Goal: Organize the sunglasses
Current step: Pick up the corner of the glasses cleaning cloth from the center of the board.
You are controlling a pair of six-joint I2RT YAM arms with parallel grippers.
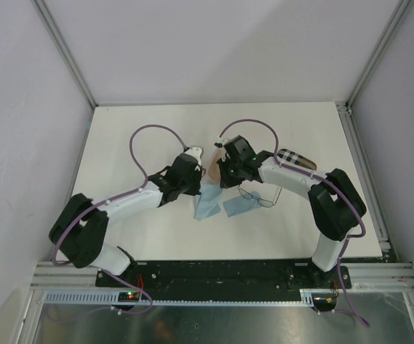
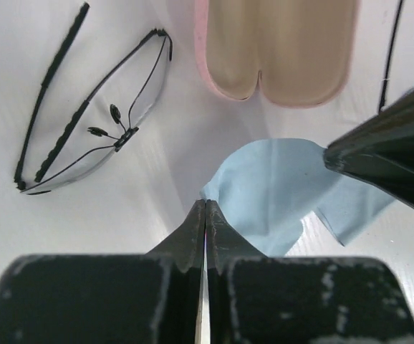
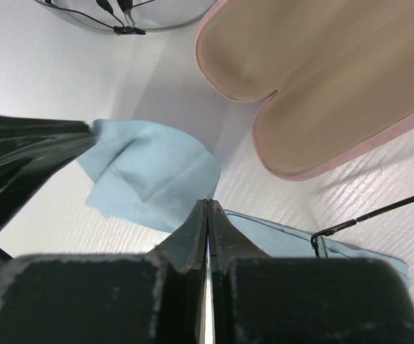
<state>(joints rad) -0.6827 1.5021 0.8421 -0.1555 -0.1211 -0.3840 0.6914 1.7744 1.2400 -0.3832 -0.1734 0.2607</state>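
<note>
White table (image 1: 164, 236): left gripper (image 2: 205, 206) and right gripper (image 3: 207, 206) each pinch the cloth (image 2: 271, 190), jaws closed on it; sunglasses (image 2: 124, 136) lie beside the case (image 2: 278, 50). Risk: uneven pull slips a corner.

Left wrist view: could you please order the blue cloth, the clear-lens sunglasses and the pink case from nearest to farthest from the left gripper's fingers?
1. Blue cloth, right at the shut tips of the left gripper.
2. Clear-lens sunglasses, ahead on the left.
3. Pink case, open, farthest ahead, top centre.
</note>
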